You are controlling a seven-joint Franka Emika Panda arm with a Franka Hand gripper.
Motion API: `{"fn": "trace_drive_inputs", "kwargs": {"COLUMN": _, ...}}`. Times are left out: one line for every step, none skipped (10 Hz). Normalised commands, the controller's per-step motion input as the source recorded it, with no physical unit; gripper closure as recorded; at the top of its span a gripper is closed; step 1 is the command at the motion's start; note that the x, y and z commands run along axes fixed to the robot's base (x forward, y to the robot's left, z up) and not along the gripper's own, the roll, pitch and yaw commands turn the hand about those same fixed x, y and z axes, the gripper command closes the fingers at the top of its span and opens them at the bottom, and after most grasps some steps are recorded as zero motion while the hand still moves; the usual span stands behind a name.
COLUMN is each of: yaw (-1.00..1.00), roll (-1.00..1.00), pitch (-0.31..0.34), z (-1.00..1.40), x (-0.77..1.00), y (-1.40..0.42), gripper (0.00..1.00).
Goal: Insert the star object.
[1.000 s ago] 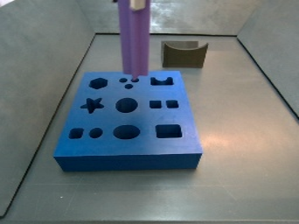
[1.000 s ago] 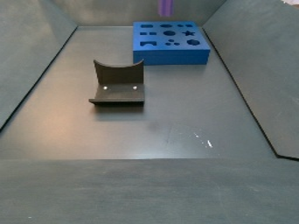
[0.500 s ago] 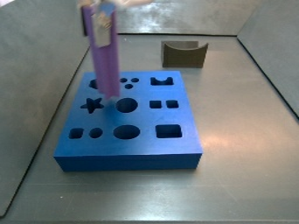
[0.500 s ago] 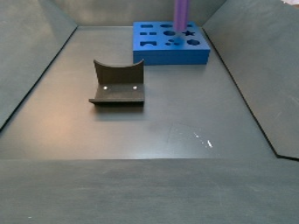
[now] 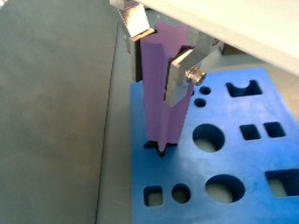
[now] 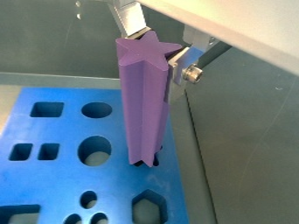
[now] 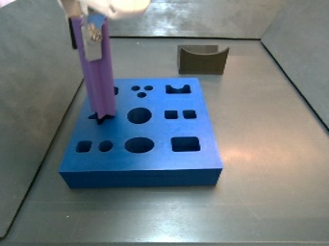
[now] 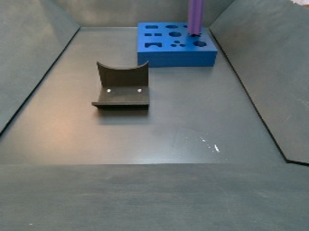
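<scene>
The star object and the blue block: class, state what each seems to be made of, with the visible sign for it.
Star object, held upright in the gripper with its tip at the block's star hole: probably matte plastic, given its uniform purple and crisp ridges. Blue block: likely plastic or dense foam, with an even matte blue and clean-cut holes. Neither is certain.

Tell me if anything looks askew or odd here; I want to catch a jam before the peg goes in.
Nothing stands out. The gripper holds the purple star peg upright, its lower tip at the star-shaped hole of the blue block. The brown notched block sits apart behind it.
</scene>
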Motion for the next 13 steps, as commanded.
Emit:
{"fn": "trace_drive_inputs", "kwargs": {"yaw": 0.10, "roll": -0.01, "pitch": 0.000, "z": -0.23, "x": -0.09, "y": -0.14, "gripper": 1.00}}
{"fn": "trace_drive_inputs", "kwargs": {"yaw": 0.19, "roll": 0.02, "pitch": 0.000, "z": -0.28, "x": -0.04, "y": -0.07, "gripper": 1.00}}
{"fn": "trace_drive_inputs", "kwargs": {"yaw": 0.36, "roll": 0.07, "pitch": 0.000, "z": -0.30, "x": -0.03, "y": -0.11, "gripper": 1.00}}
{"fn": "trace_drive_inputs", "kwargs": {"yaw": 0.52, "roll": 0.07, "pitch": 0.000, "z": -0.28, "x": -0.02, "y": -0.08, "gripper": 1.00}}
{"fn": "trace_drive_inputs", "kwargs": {"yaw": 0.57, "roll": 0.07, "pitch": 0.000, "z": -0.27, "x": 0.00, "y": -0.02, "gripper": 1.00}}
{"fn": "trace_drive_inputs", "kwargs": {"yaw": 0.50, "roll": 0.06, "pitch": 0.000, "z": -0.26, "x": 0.00, "y": 0.00, "gripper": 1.00}}
{"fn": "trace_drive_inputs", "kwargs": {"yaw": 0.38, "roll": 0.07, "pitch": 0.000, "z": -0.23, "x": 0.00, "y": 0.00, "gripper": 1.00}}
{"fn": "trace_drive_inputs", "kwargs": {"yaw": 0.21, "roll": 0.06, "pitch": 0.000, "z": -0.19, "x": 0.00, "y": 0.03, "gripper": 1.00}}
{"fn": "trace_drive_inputs", "kwargs": {"yaw": 0.11, "roll": 0.03, "pitch": 0.029, "z": -0.29, "x": 0.11, "y": 0.00, "gripper": 1.00}}
{"fn": "trace_drive_inputs", "kwargs": {"yaw": 0.00, "roll": 0.06, "pitch": 0.090, "z": -0.35, "x": 0.25, "y": 0.00, "gripper": 1.00}}
{"fn": "trace_drive_inputs", "kwargs": {"yaw": 0.00, "roll": 0.07, "pitch": 0.116, "z": -0.37, "x": 0.27, "y": 0.00, "gripper": 1.00}}
{"fn": "trace_drive_inputs", "kwargs": {"yaw": -0.04, "roll": 0.05, "pitch": 0.117, "z": -0.47, "x": 0.26, "y": 0.00, "gripper": 1.00}}
{"fn": "trace_drive_inputs", "kwargs": {"yaw": -0.09, "roll": 0.04, "pitch": 0.106, "z": -0.60, "x": 0.27, "y": 0.00, "gripper": 1.00}}
